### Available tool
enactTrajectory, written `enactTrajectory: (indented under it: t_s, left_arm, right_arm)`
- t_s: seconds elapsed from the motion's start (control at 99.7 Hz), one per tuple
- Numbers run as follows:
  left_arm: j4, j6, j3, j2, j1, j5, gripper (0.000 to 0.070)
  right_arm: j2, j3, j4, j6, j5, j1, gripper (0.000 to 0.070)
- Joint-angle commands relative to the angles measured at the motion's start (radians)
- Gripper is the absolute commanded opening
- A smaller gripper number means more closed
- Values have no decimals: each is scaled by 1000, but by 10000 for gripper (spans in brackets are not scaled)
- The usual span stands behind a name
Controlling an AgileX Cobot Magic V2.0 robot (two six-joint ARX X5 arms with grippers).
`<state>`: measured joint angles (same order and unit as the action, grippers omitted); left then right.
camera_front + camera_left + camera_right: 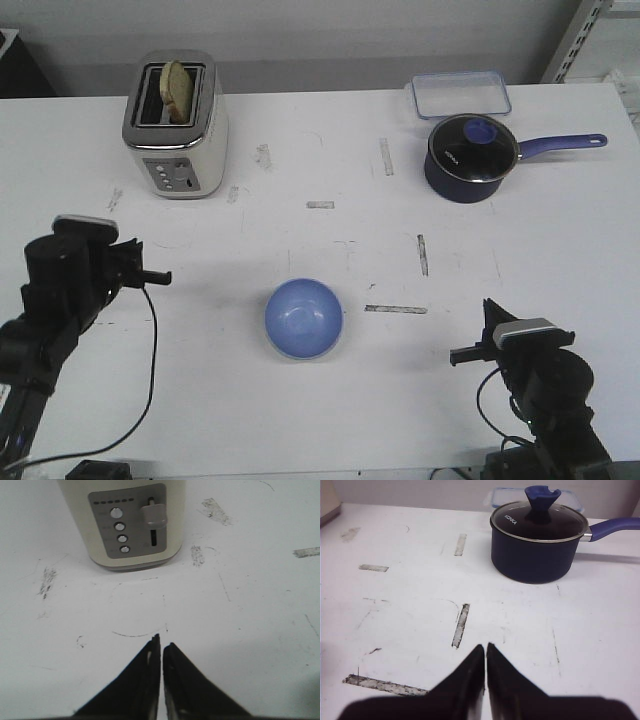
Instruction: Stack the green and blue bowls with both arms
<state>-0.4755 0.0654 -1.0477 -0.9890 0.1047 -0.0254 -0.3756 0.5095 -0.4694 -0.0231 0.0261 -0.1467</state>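
Note:
The light blue bowl (304, 316) sits upright at the table's middle front. A thin pale green rim (288, 352) shows under its near edge: the green bowl, with the blue one nested in it. My left gripper (160, 275) is shut and empty at the left, well apart from the bowls, pointing at the toaster in the left wrist view (161, 645). My right gripper (455, 353) is shut and empty at the front right, also apart from the bowls, and faces the saucepan in the right wrist view (485, 647). The left wrist view shows a bit of the bowls at its lower right edge.
A cream toaster (176, 125) with bread in it stands at the back left, also in the left wrist view (135, 522). A dark navy saucepan (472, 157) with lid and long handle stands at the back right, also in the right wrist view (537, 542). A clear lidded box (460, 94) lies behind it.

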Motion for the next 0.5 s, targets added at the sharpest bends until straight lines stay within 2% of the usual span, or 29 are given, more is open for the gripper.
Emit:
enactTrajectory:
  t_s: [0.0, 0.281, 0.381, 0.492]
  left_arm:
    - [56, 13, 82, 70, -20, 0, 1]
    - [164, 6, 371, 349, -137, 1, 1]
    - [166, 2, 446, 430, -178, 1, 1]
    - [164, 0, 449, 444, -179, 1, 1]
  right_arm:
    - [-6, 0, 12, -2, 1, 0, 0]
    - [-5, 0, 13, -2, 1, 0, 0]
    - [-5, 0, 21, -2, 1, 0, 0]
    - [-5, 0, 21, -2, 1, 0, 0]
